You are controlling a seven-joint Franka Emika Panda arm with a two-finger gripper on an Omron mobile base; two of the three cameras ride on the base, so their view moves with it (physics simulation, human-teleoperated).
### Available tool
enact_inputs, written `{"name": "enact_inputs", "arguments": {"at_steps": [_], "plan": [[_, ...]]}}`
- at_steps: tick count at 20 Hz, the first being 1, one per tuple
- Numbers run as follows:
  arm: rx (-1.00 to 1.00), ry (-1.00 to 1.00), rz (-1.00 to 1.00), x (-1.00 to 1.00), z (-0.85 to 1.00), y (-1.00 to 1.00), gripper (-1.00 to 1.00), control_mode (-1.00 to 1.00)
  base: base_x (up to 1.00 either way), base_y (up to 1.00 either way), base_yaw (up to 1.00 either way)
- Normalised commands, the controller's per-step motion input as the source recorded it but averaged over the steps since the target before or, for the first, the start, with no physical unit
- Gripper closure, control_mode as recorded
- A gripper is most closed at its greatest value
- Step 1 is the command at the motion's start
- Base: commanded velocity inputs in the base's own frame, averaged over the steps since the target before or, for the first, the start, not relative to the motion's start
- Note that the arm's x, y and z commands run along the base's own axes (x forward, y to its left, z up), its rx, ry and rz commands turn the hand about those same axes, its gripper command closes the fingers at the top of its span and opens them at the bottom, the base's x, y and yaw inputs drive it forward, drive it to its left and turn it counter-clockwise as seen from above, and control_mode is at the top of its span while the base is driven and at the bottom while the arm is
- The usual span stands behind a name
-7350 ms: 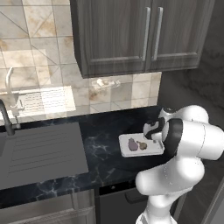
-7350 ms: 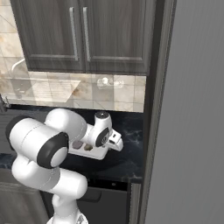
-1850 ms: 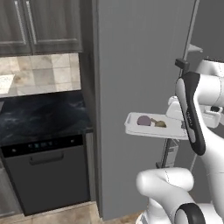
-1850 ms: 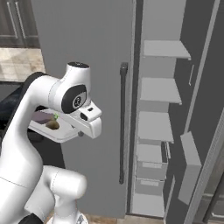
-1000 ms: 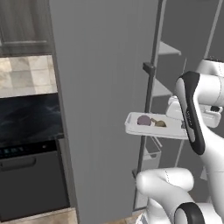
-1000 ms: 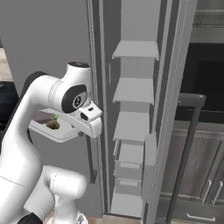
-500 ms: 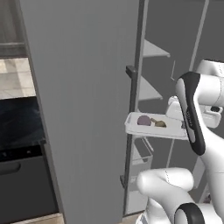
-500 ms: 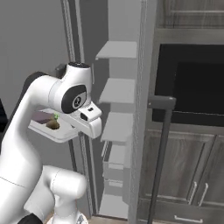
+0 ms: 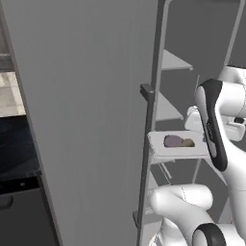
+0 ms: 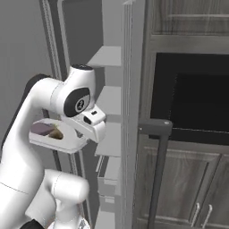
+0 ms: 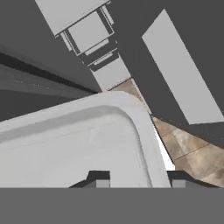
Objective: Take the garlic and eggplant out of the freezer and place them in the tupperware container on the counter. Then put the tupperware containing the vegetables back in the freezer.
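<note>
The white tupperware container (image 9: 175,148) hangs in the air in front of the open freezer (image 9: 192,86), level. Inside it lie the purple eggplant (image 9: 171,141) and, right beside it, the brownish garlic (image 9: 188,142). The right base view has the same tray (image 10: 62,142) with the eggplant (image 10: 42,129) and garlic (image 10: 56,133). My gripper (image 10: 83,135) is shut on the tray's right rim. In the hand view the fingertips (image 11: 99,182) sit either side of the rim (image 11: 142,131), and the gripper (image 11: 138,183) clamps it.
The wide grey freezer door (image 9: 86,120) stands open on the left, its dark bar handle (image 9: 148,92) close to the tray. Pale shelves (image 10: 109,96) and drawers (image 10: 109,172) lie behind the tray. A built-in oven (image 10: 192,103) stands to the right. The black counter (image 9: 12,144) is far left.
The whole picture has slid as the base drove right along the freezer; the door now covers the left and the shelves sit straight ahead. The tray stays held in the same pose.
</note>
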Motion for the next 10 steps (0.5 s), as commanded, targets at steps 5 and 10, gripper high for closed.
{"name": "enact_inputs", "arguments": {"at_steps": [5,10], "plan": [[0.00,0.00,0.00,0.00,0.00,0.00,1.00,1.00,0.54,-0.17,0.00],[0.00,0.00,0.00,0.00,0.00,0.00,1.00,1.00,-0.02,-0.13,0.00]]}}
